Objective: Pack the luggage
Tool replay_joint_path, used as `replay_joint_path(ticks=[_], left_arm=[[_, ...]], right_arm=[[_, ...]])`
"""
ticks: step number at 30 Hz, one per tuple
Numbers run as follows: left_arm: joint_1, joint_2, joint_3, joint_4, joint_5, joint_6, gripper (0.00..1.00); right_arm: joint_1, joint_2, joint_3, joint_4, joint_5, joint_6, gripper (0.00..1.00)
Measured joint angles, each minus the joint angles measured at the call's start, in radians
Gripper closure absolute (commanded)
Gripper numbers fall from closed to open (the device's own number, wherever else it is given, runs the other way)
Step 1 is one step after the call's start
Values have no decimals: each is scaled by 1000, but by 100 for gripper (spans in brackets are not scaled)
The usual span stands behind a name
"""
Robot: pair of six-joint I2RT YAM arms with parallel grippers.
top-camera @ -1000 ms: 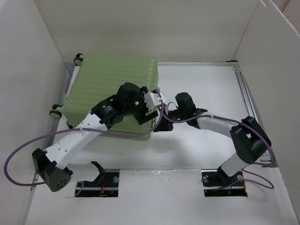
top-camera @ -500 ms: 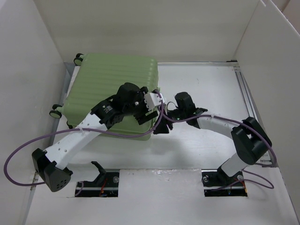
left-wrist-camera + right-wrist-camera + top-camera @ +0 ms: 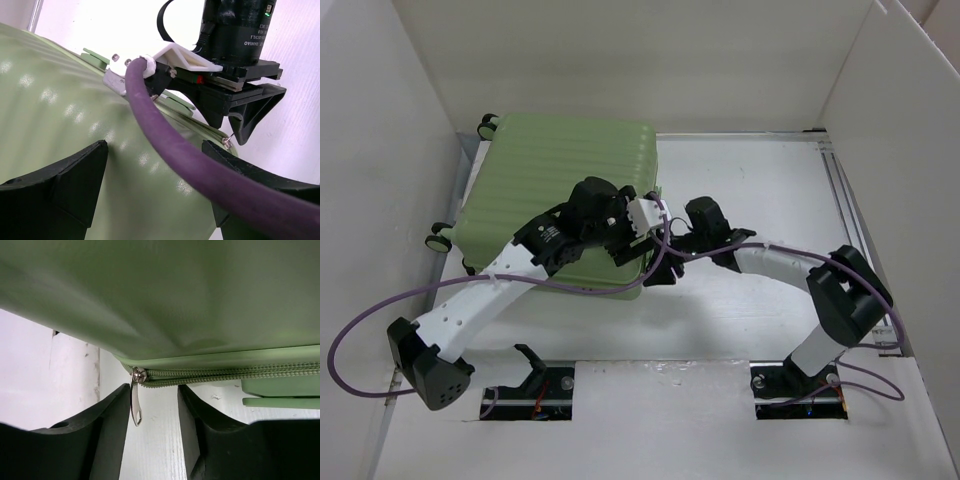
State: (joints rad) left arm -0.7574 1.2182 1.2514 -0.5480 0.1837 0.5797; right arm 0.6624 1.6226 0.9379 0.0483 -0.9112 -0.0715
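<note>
Since the right gripper [image 3: 154, 407] sits spread w/ the zipper pull [image 3: 136, 410] dangling loose between, closing off-centre could flick the tab away. The left gripper [image 3: 152, 172], also spread, hovers just over the shut green suitcase [image 3: 560, 160] at back-left of the table [image 3: 750, 180]; unbraced, it may slide.

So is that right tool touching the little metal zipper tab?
Cannot tell. In the right wrist view the zipper tab hangs between the fingers of the right tool, clear of one but right at the other's edge.

Robot-lab test cell (white panel walls [image 3: 620, 70] around a white tabletop [image 3: 760, 180])
</note>
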Motion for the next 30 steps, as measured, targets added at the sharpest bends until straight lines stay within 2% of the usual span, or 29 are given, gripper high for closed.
replay_joint_path(ticks=[2, 4, 5, 6, 7, 11, 14, 22, 28, 30], left_arm=[[0, -2, -1, 1, 0, 0, 30], [0, -4, -4, 2, 0, 0, 31], [0, -5, -7, 4, 0, 1, 31], [0, -7, -8, 5, 0, 3, 31], [0, -9, -8, 5, 0, 3, 33], [1, -19, -13, 6, -11, 14, 55], [0, -26, -12, 12, -5, 17, 100], [-5, -42, -14, 1, 12, 40, 100], [9, -71, -16, -19, -21, 48, 100], [19, -75, -24, -19, -36, 52, 100]], right_arm=[[1, 0, 5, -5, 1, 9, 52], [6, 1, 9, -8, 14, 16, 58], [9, 1, 11, -11, 28, 17, 64], [12, 1, 12, -12, 41, 20, 79], [14, 1, 12, -13, 48, 24, 85], [26, 0, 16, -33, 42, 47, 100], [35, -19, 18, -63, 89, 50, 100], [72, -117, 3, -168, 310, 71, 100], [71, -292, -128, -116, 591, 134, 100], [55, -322, -157, -99, 638, 159, 100]])
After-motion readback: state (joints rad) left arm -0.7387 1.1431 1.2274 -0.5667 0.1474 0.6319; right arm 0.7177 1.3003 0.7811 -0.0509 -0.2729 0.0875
